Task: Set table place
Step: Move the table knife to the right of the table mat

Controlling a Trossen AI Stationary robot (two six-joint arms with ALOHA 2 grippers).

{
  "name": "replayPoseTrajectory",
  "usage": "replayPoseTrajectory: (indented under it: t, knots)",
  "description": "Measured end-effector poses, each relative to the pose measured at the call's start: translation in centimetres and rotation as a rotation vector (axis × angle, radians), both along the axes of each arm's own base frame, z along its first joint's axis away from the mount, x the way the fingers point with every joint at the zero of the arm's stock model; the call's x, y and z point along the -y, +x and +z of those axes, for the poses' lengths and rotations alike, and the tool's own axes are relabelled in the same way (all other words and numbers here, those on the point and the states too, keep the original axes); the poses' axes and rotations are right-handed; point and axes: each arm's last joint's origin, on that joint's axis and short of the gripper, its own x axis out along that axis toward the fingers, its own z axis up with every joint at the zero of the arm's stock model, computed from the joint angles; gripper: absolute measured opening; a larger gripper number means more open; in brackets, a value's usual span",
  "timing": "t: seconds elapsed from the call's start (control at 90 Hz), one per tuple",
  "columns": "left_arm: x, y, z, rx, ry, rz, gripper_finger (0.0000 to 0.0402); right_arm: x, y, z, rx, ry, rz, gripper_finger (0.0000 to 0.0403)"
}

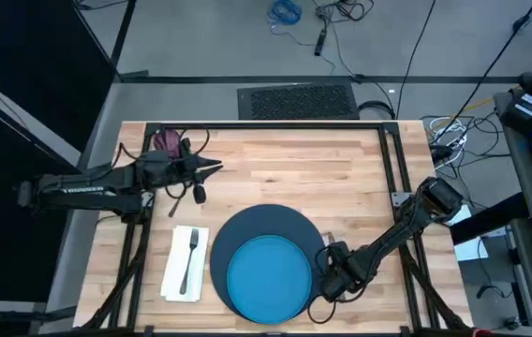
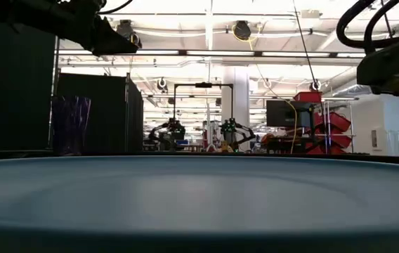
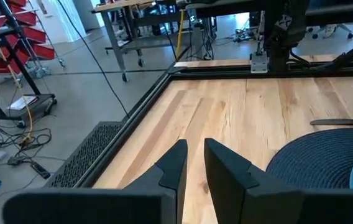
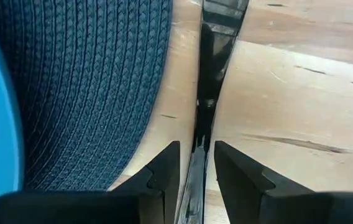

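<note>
Beside the mat (image 4: pixel 96 81), right gripper (image 4: pixel 196 163) straddles the knife (image 4: pixel 217 50).

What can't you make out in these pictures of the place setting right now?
- Utensil between the right gripper fingers: right wrist view shows only a thin metal strip, so knife or spoon is unclear; the arm covers it from above.
- Purple cup: partly hidden by the left gripper arm in the high view.
- Tabletop: the blue plate rim blocks it in the low view.
</note>
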Motion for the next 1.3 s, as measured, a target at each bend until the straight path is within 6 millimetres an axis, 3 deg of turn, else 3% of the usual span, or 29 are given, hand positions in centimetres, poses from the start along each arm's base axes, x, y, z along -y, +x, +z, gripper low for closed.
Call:
replayPoseTrajectory:
  t: [0.944, 1.3]
  knots:
    - [0.0, 0.0, 0.0, 0.000, 0.000, 0.000, 0.0042, -0.1, 0.3, -1.1, -0.033, 0.001, 0.013, 0.0085]
    - [0.0, 0.0, 0.0, -0.001, 0.000, 0.000, 0.0042, 0.0, 0.2, -1.1, -0.043, -0.005, 0.003, 0.0028]
